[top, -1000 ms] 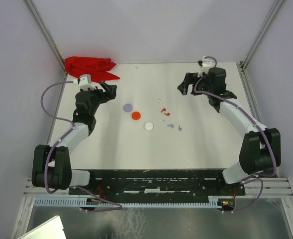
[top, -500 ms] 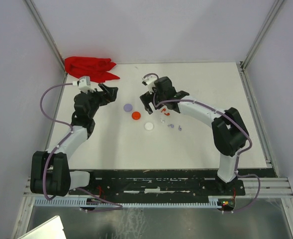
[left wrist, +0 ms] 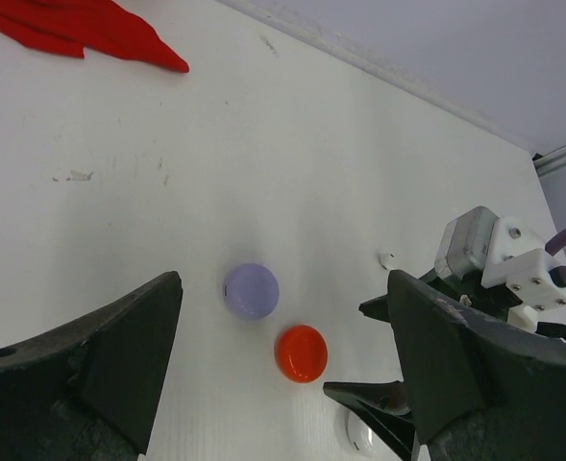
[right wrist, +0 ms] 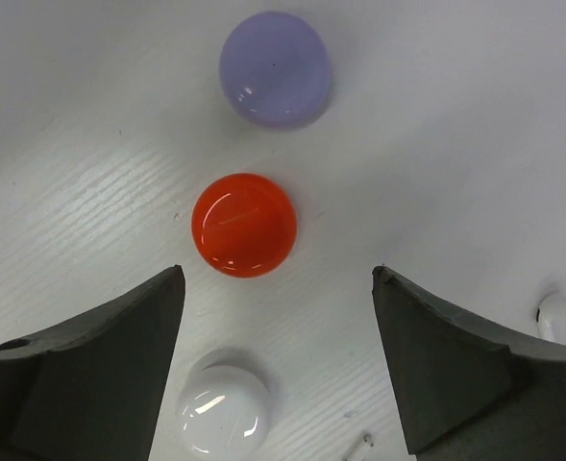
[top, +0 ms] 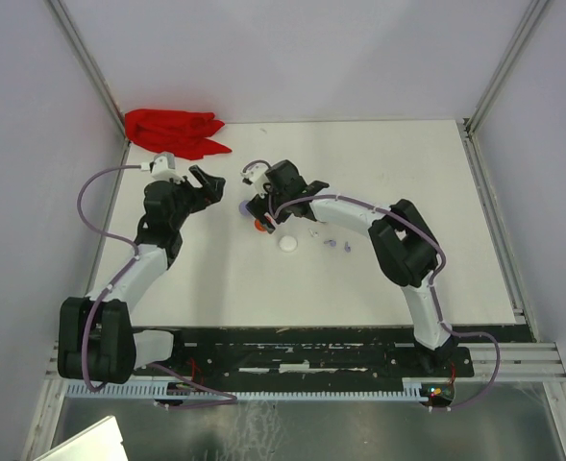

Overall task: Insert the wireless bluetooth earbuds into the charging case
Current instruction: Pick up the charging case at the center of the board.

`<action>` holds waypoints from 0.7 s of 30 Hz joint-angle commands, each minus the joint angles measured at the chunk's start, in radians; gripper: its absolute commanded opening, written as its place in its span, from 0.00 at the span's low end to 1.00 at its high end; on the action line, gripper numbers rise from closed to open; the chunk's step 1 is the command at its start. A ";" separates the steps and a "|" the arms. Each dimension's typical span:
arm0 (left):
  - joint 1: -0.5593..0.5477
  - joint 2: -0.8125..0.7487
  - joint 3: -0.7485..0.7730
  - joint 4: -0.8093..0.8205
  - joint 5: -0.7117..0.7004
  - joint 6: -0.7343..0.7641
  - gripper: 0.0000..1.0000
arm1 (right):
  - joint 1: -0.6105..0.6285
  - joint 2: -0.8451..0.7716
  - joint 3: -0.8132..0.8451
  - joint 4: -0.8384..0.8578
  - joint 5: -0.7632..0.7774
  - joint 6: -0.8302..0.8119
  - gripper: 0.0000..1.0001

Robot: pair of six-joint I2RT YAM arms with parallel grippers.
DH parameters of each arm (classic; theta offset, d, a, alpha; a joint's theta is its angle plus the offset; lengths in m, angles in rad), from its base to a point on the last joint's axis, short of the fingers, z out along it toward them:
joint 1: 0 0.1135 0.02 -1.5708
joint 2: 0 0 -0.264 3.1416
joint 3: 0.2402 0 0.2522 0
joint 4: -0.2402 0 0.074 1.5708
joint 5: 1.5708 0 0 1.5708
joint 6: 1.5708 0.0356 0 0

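1. Right claw (right wrist: 278,274): released, jaws spread wide, gripping nothing, poised low over the red disc (right wrist: 244,224), with the purple disc (right wrist: 275,69) beyond it and the white disc (right wrist: 223,413) nearer.
2. Left claw (left wrist: 284,279): likewise released and empty, hanging above the desk (left wrist: 292,163) and facing the same three discs, which are likely closed charging cases.
3. As for the wireless bluetooth earbuds (top: 331,243): loose on the desk to the right of the discs, none in a case. Purple pair nearest the bases, whitish earbud (right wrist: 556,315) at the right edge of the right wrist view, red pair hidden under the right arm.
4. Handling, as a guess: feather-light, hard, glossy and rounded, so apt to squirt out of a pinch or skid away. Best taken across the bulbous head, or the stem if lying flat, with a gentle close.
5. Red cloth (top: 172,130): far left corner, well apart.
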State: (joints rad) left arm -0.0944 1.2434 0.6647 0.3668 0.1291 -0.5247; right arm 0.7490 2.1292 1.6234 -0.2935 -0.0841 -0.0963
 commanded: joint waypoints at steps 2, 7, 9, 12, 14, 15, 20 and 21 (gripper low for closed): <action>0.013 -0.039 0.042 -0.021 -0.026 -0.014 0.92 | 0.010 0.057 0.088 0.001 -0.049 -0.035 0.86; 0.019 -0.040 0.049 -0.035 -0.029 -0.014 0.90 | 0.015 0.104 0.139 -0.025 -0.059 -0.043 0.84; 0.019 -0.039 0.051 -0.039 -0.030 -0.013 0.90 | 0.017 0.116 0.154 -0.033 -0.065 -0.043 0.83; 0.019 -0.039 0.054 -0.042 -0.032 -0.012 0.89 | 0.018 0.129 0.163 -0.038 -0.066 -0.044 0.82; 0.019 -0.038 0.056 -0.043 -0.032 -0.012 0.89 | 0.019 0.136 0.168 -0.041 -0.067 -0.046 0.80; 0.019 -0.038 0.056 -0.044 -0.034 -0.011 0.89 | 0.021 0.139 0.169 -0.042 -0.069 -0.047 0.80; 0.019 -0.039 0.053 -0.046 -0.041 -0.009 0.89 | 0.023 0.155 0.178 -0.051 -0.068 -0.049 0.76; 0.019 -0.040 0.053 -0.047 -0.042 -0.009 0.89 | 0.024 0.157 0.180 -0.052 -0.066 -0.051 0.76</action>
State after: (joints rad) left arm -0.0799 1.2312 0.6762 0.3046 0.1055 -0.5247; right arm 0.7654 2.2753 1.7538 -0.3462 -0.1394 -0.1326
